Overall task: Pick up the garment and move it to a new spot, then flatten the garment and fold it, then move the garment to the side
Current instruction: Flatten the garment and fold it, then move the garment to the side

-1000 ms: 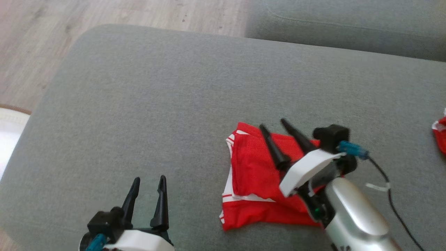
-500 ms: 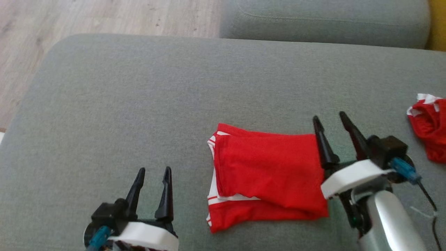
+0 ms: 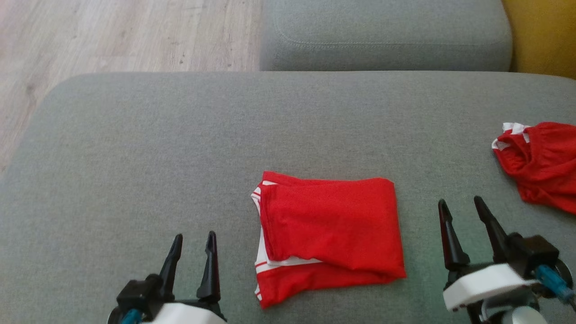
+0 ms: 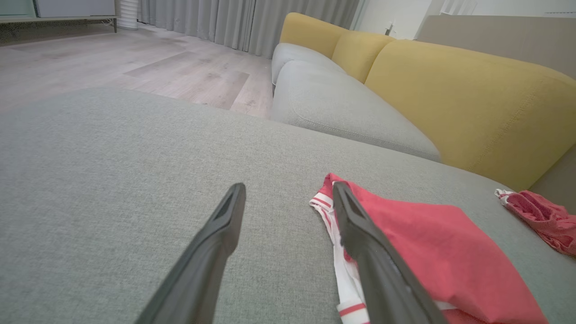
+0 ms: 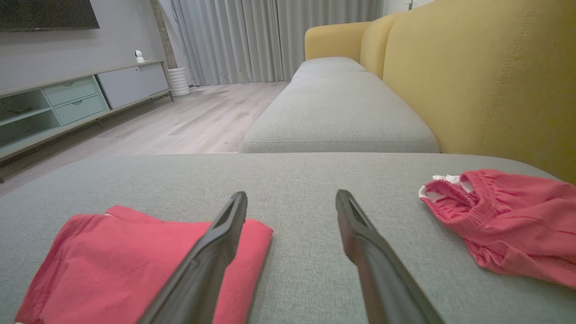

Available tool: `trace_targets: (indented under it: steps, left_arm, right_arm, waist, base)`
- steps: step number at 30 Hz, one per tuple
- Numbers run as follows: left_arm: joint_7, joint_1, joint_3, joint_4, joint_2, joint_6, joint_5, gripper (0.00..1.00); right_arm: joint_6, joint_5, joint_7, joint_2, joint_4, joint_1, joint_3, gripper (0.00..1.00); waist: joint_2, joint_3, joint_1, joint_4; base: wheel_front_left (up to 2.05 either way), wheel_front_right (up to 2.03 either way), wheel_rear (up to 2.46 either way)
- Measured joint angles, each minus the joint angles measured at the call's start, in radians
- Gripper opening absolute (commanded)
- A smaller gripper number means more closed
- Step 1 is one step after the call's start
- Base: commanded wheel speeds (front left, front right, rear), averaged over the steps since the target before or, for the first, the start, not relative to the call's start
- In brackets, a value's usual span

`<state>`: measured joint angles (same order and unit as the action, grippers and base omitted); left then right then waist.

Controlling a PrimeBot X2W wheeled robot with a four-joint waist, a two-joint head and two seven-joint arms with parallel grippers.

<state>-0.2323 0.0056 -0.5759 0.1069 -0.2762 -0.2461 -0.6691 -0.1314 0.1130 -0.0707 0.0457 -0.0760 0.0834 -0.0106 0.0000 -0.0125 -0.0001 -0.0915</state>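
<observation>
Folded red mesh garment (image 3: 328,229) lies rectangular on grey woven sofa (image 3: 180,135); my left claw (image 3: 194,235) and right claw (image 3: 460,200) flank it, parted, empty.

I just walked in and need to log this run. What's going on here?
A two-armed robot is folding clothes on a grey sofa cushion. The red garment lies folded into a rough rectangle. Nothing holds it: the left gripper and right gripper are open, one on each side, apart from the cloth. A second red garment lies crumpled to the right. Moving the folded one aside seems not yet done.
</observation>
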Motion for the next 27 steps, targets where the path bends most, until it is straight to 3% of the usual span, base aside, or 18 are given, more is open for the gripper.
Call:
trace_targets:
  steps: [23,27]
  left_arm:
    - [-0.008,0.022,0.026,0.016,-0.001,-0.001,0.0,1.0]
    - [-0.008,0.021,0.025,0.015,-0.002,0.0,0.0,1.0]
  right_arm:
    - [0.0,0.003,0.019,-0.002,0.03,0.052,0.008,1.0]
    - [0.0,0.0,0.076,-0.002,-0.005,0.035,0.001,1.0]
  waist:
    - [0.0,0.008,0.0,0.008]
    - [0.0,-0.006,0.0001,-0.001]
  base:
    - [0.0,0.0,0.0]
    - [0.0,0.0,0.0]
